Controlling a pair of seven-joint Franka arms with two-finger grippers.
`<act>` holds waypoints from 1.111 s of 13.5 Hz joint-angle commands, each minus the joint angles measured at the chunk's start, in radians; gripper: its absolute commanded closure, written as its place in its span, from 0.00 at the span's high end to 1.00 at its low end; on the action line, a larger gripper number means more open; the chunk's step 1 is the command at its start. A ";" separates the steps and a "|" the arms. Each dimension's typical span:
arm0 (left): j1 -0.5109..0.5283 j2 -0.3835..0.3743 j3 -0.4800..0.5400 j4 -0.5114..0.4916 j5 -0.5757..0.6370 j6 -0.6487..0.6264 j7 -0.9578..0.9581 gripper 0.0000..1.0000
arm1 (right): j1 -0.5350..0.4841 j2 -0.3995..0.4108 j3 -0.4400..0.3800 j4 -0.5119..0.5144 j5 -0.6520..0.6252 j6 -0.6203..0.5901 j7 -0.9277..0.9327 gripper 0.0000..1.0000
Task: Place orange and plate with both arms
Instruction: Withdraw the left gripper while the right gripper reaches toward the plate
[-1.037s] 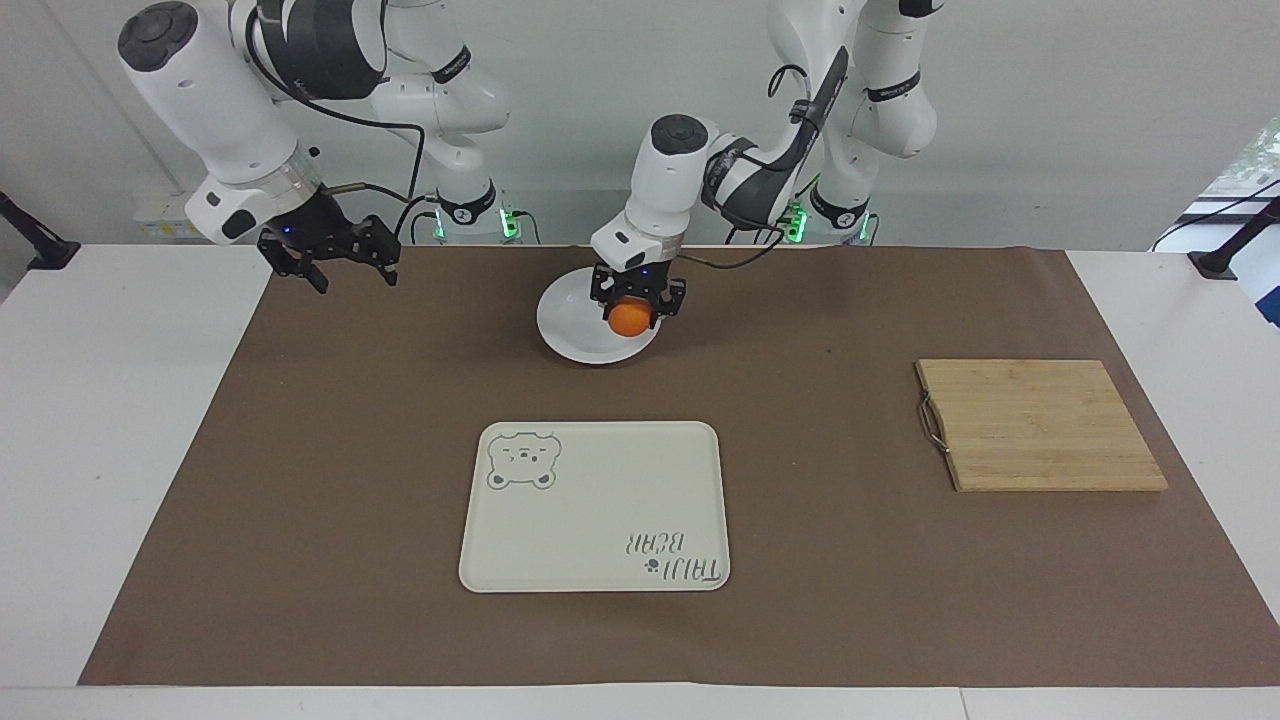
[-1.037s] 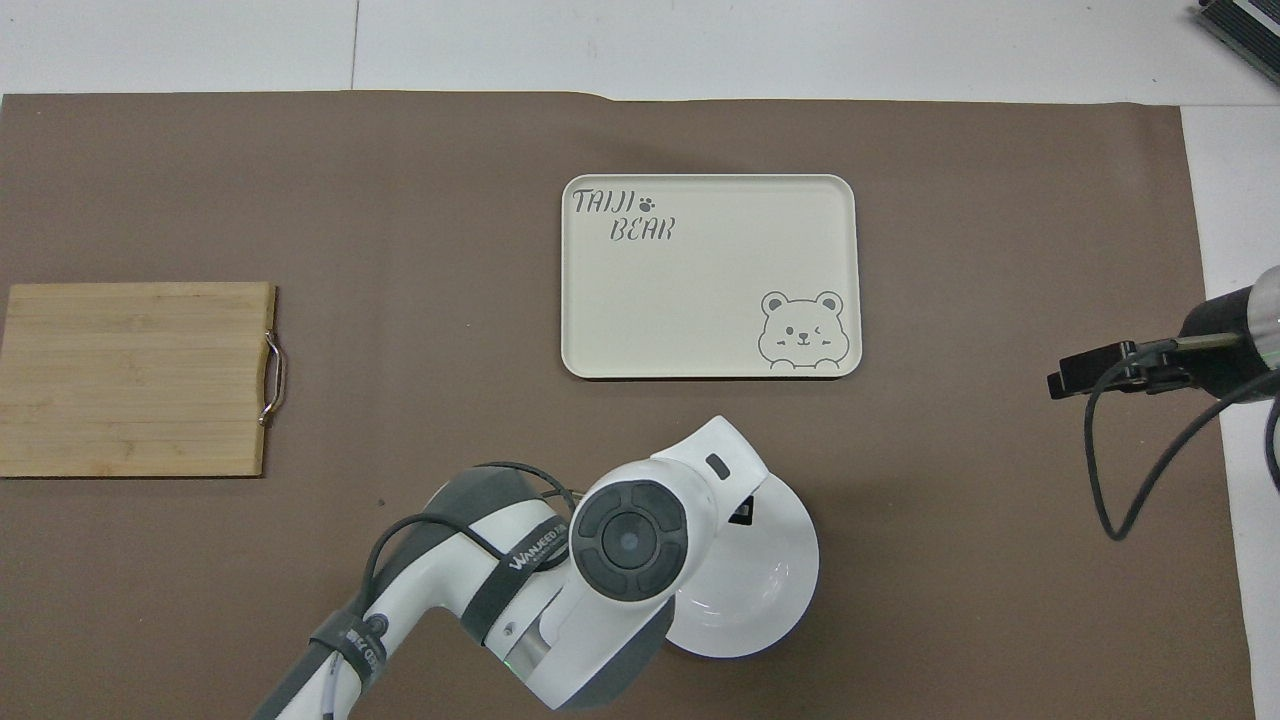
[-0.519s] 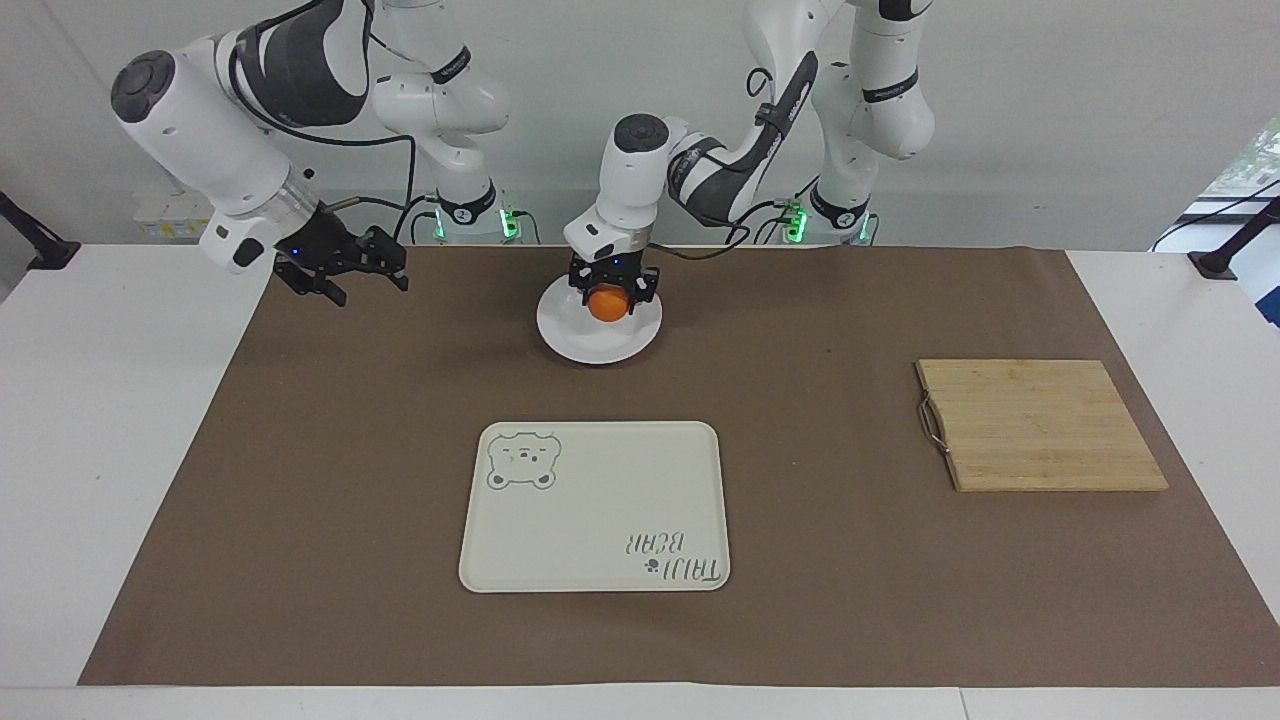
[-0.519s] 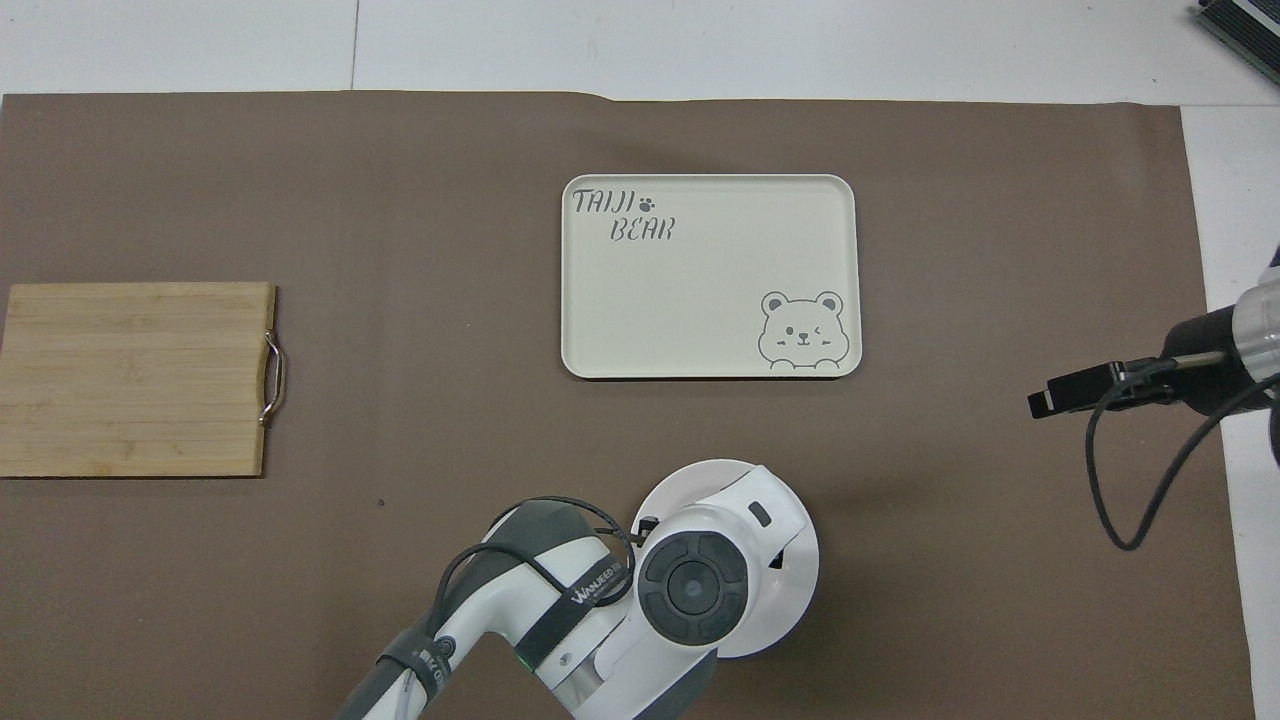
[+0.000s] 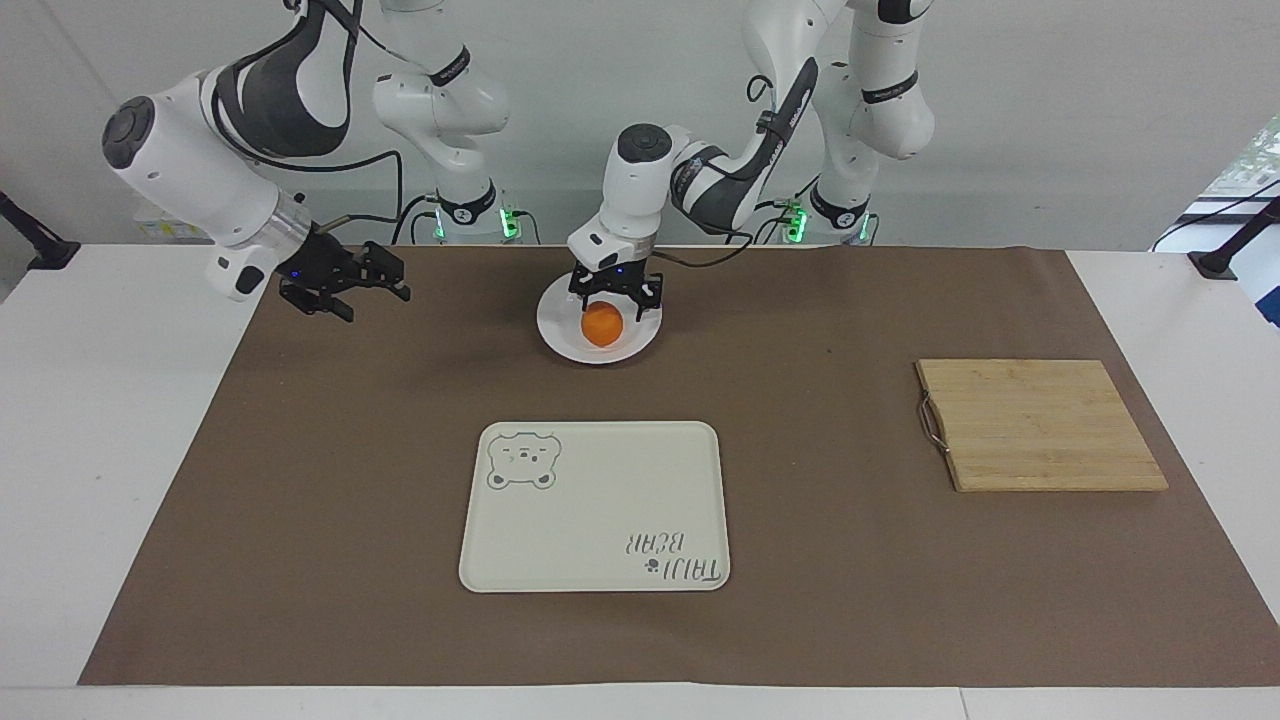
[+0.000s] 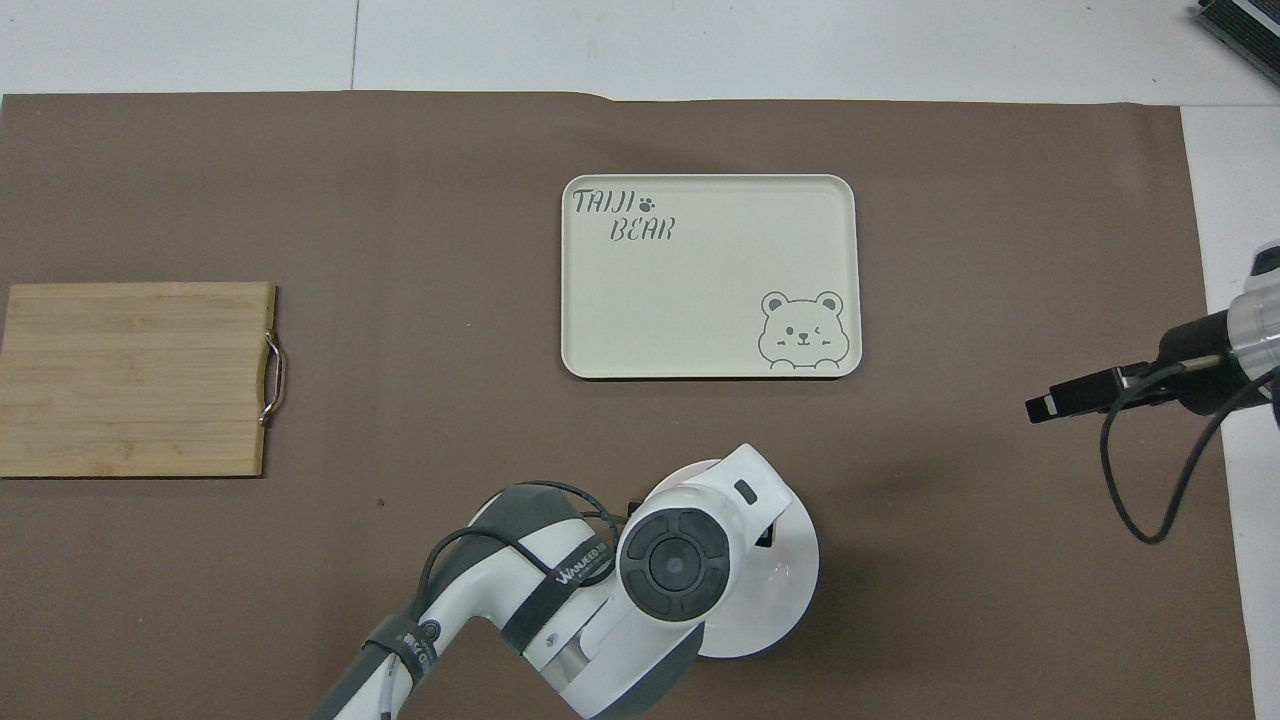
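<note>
The orange (image 5: 602, 325) rests in the middle of the white plate (image 5: 552, 328), which lies on the brown mat close to the robots. Just above the orange my left gripper (image 5: 613, 297) points down and is open, its fingers spread to either side of the fruit's top. In the overhead view the left arm covers the orange, and only part of the plate (image 6: 785, 590) shows. My right gripper (image 5: 348, 288) hangs open and empty over the mat's edge at the right arm's end, also seen from overhead (image 6: 1040, 407).
A cream tray (image 5: 595, 505) with a bear drawing lies farther from the robots than the plate, also seen from overhead (image 6: 710, 275). A wooden cutting board (image 5: 1040, 425) with a metal handle sits toward the left arm's end (image 6: 135, 378).
My left gripper carried the orange over the plate's middle, opened, and let it go onto the plate. The right arm drifted slightly.
</note>
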 commanded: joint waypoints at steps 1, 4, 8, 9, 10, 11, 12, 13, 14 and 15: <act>0.073 -0.064 0.007 0.026 0.005 -0.104 0.024 1.00 | -0.008 -0.007 0.008 -0.022 0.032 0.015 -0.025 1.00; 0.213 -0.102 0.007 0.080 0.114 -0.191 0.100 1.00 | -0.002 0.004 0.008 -0.054 0.077 0.018 -0.026 1.00; 0.470 -0.228 0.007 0.082 0.117 -0.332 0.408 1.00 | 0.031 0.002 0.010 -0.126 0.143 0.078 -0.011 1.00; 0.537 -0.247 0.007 0.083 0.117 -0.358 0.473 1.00 | 0.032 -0.005 0.013 -0.155 0.159 0.089 -0.008 1.00; 0.600 -0.262 0.007 0.085 0.117 -0.372 0.548 1.00 | 0.031 -0.001 0.014 -0.180 0.192 0.086 -0.012 1.00; 0.660 -0.262 0.007 0.094 0.117 -0.373 0.611 1.00 | 0.032 -0.002 0.014 -0.224 0.231 0.097 -0.019 1.00; 0.699 -0.259 0.007 0.103 0.117 -0.373 0.655 1.00 | 0.037 -0.007 0.017 -0.257 0.248 0.110 -0.019 1.00; 0.731 -0.250 0.007 0.117 0.117 -0.370 0.680 1.00 | 0.066 -0.010 0.017 -0.281 0.251 0.121 -0.020 1.00; 0.774 -0.242 0.007 0.129 0.117 -0.360 0.706 1.00 | 0.070 -0.013 0.017 -0.297 0.259 0.121 -0.020 1.00; 0.815 -0.235 0.007 0.138 0.117 -0.355 0.731 1.00 | 0.069 -0.015 0.017 -0.329 0.303 0.124 -0.022 1.00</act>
